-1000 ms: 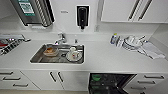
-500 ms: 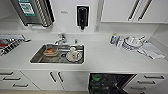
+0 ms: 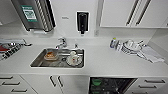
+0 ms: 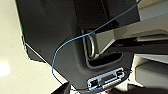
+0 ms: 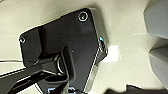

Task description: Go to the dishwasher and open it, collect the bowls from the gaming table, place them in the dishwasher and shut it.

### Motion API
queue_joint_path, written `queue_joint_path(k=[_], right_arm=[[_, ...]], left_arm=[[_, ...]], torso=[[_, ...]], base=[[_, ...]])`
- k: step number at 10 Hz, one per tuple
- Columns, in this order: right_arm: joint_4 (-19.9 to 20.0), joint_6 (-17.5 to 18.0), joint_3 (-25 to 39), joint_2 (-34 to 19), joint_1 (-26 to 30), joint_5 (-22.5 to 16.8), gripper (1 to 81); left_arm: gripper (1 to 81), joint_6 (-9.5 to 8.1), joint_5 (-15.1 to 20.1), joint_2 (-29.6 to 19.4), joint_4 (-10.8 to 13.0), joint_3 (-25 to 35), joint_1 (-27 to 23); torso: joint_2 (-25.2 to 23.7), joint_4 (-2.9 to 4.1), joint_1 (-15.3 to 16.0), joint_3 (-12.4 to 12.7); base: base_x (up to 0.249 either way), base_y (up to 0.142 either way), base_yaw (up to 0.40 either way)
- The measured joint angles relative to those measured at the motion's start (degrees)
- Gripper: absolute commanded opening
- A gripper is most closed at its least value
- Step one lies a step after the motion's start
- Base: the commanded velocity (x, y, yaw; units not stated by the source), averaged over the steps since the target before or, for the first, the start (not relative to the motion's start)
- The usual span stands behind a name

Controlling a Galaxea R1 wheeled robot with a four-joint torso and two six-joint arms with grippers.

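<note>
The dishwasher (image 3: 112, 85) stands open under the counter at the lower right of the head view, its inside dark with wire racks. At the left of the rack lies a bright green round shape (image 3: 96, 81) that looks like one of the bowls. The gaming table is out of view. Both wrist views look down past the robot's own dark plates to pale floor. A blue cable (image 4: 75, 41) loops across the left one.
A steel sink (image 3: 58, 58) in the white counter (image 3: 105, 62) holds a cup and an orange item. Stacked dishes (image 3: 130, 46) and a cloth sit on the right. White drawers (image 3: 10, 83) and cabinet doors (image 3: 56, 83) flank the dishwasher. A black dispenser (image 3: 82, 21) hangs on the wall.
</note>
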Motion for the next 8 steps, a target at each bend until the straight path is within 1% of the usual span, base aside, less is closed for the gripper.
queue_joint_path(k=[1,2,3,4,6,7,8], right_arm=[[-0.41,-0.17,-2.90,2.15,-1.74,0.96,81.1],[-0.67,-0.22,-5.68,4.08,-3.47,1.84,81.1],[-0.94,-0.23,-8.28,6.07,-4.88,2.68,81.1],[-1.13,-0.23,-11.63,8.48,-6.14,4.21,81.1],[-1.40,-0.23,-16.96,11.54,-7.85,7.53,81.1],[-1.44,-0.23,-19.19,13.31,-8.74,8.58,81.1],[-1.57,-0.26,-20.98,15.41,-9.35,9.11,81.1]], left_arm=[[81.1,-0.06,-0.55,-0.66,-0.01,-0.02,0.11],[81.1,-0.22,-2.36,-1.35,-0.39,0.00,0.20],[81.1,-0.23,-5.47,-2.16,-1.58,0.07,0.20],[81.1,-0.28,-7.72,-2.97,-3.15,0.05,0.11],[81.1,-0.28,-8.01,-2.97,-3.43,-0.04,-0.02],[81.1,-0.23,-7.85,-2.51,-3.40,-0.06,0.04],[81.1,-0.11,-7.80,-2.15,-2.88,-0.04,0.04]], torso=[[-2.06,0.00,1.29,0.00],[-4.18,0.00,2.60,0.02],[-6.30,0.00,3.89,0.04],[-8.39,0.00,5.20,0.04],[-12.52,0.00,7.78,0.06],[-14.64,0.00,9.12,0.06],[-16.72,0.00,10.38,0.09]], base=[[0.000,0.000,0.000],[0.000,0.000,0.000],[0.000,0.000,0.000],[0.000,0.000,0.000],[0.000,0.000,0.000],[0.000,0.000,0.000],[0.000,0.000,0.000]])
